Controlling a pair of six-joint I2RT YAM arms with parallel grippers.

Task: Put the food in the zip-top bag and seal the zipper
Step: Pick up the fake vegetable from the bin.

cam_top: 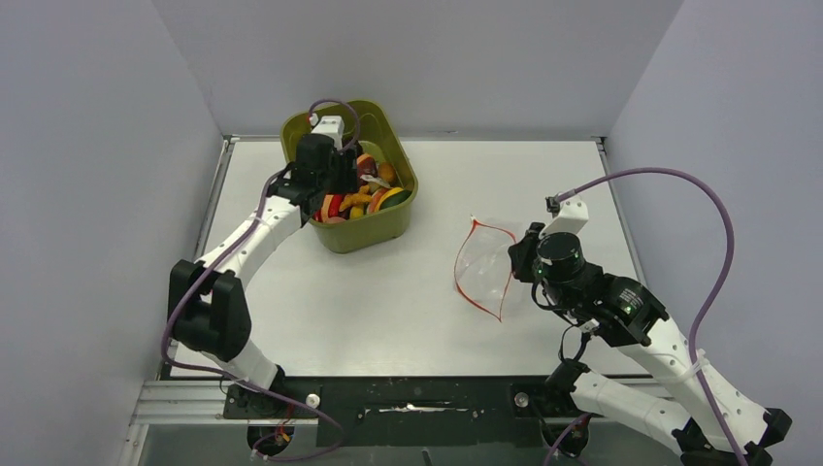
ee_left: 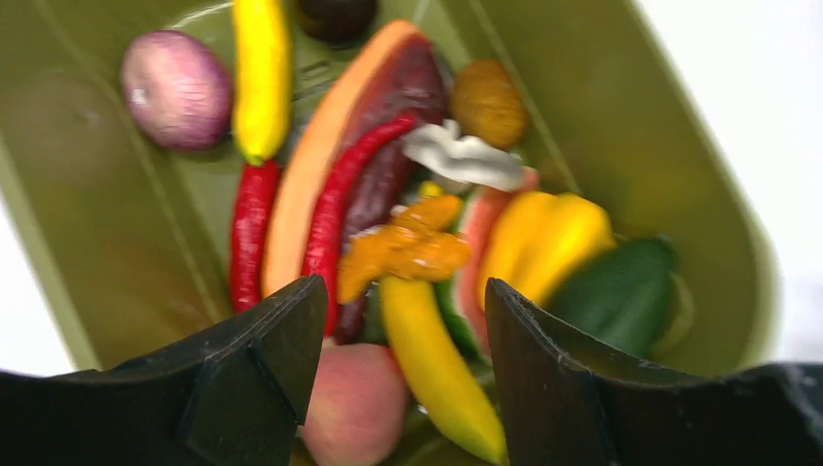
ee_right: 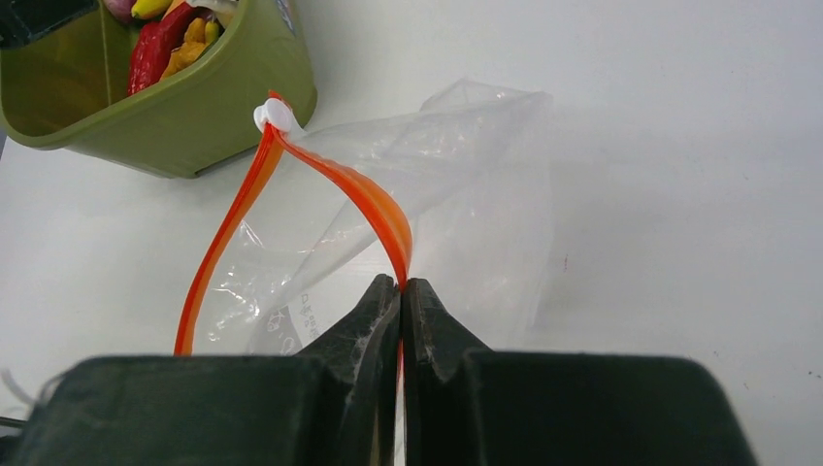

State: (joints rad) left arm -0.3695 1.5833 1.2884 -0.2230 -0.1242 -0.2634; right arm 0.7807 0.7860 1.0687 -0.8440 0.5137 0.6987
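**Item 1.** Olive-green plastic bin (cam_top: 377,233), far left of the white counter (cam_top: 388,320). It held all the food in a heap:
- a slim yellow toy banana (ee_left: 260,78)
- a purple onion-like ball (ee_left: 175,87)
- two red chilli peppers (ee_left: 254,233)
- an orange-rimmed slice (ee_left: 311,165)
- a yellow bell pepper (ee_left: 543,238)
- a dark green piece (ee_left: 621,291)
- a pink round fruit (ee_left: 354,403)
- other pieces, overlapping

**Item 2.** Left jaws: apart, pointed down into the bin just above the heap, gripping nothing. A second long yellow piece (ee_left: 437,374) and the pink round fruit lay between the tips. The wrist view was blurred.

**Item 3.** Clear floppy zip-top bag (cam_top: 482,264), on the counter to the right of the bin and not touching it. It was empty. The red-orange zipper strip (ee_right: 369,199) was unsealed, with a white slider tab (ee_right: 277,116) at its far end.

**Item 4.** Right jaws: together, clamped on one lip of the red-orange zipper strip and holding it raised, so the mouth gaped open.

**Hazards noted.**
- The heap was crowded. Closing there would likely catch two pieces at once.
- A curved piece pinched off-centre might swing or drop in transit.
- Only one lip of the bag was held. The film could sag and narrow the mouth, so a piece might land on the counter or shove the bag aside.
- The thin strip, held only at the tips, could slip free under such a push.
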